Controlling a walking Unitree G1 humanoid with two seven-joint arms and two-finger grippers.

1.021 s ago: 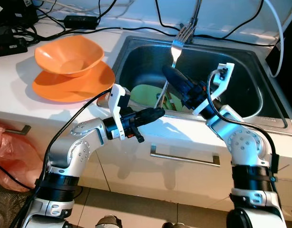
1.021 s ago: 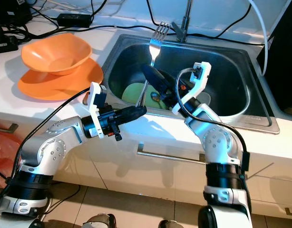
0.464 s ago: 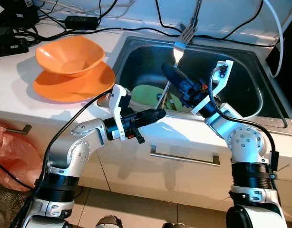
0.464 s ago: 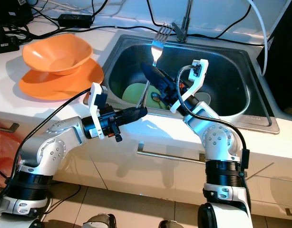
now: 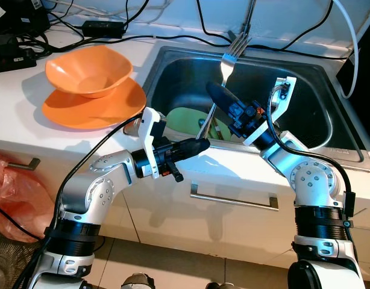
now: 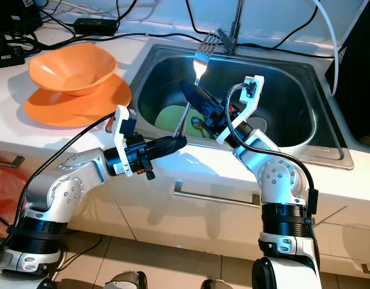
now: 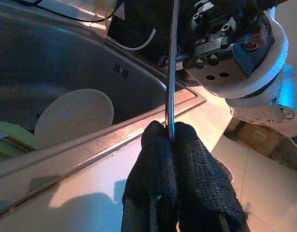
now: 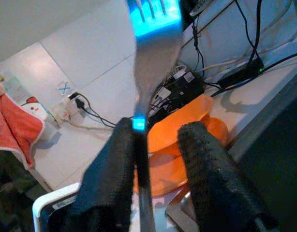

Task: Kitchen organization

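Left end effector clamped on fork

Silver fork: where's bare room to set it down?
Bare white counter in front of the stacked orange bowl and plate, and along the steel sink's front rim. Sink's left floor is crowded with green dishes; rear counter with black cables.

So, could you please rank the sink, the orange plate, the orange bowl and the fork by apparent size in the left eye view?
1. sink
2. orange plate
3. orange bowl, slightly smaller than the plate
4. fork, held nearer the camera, so unsure
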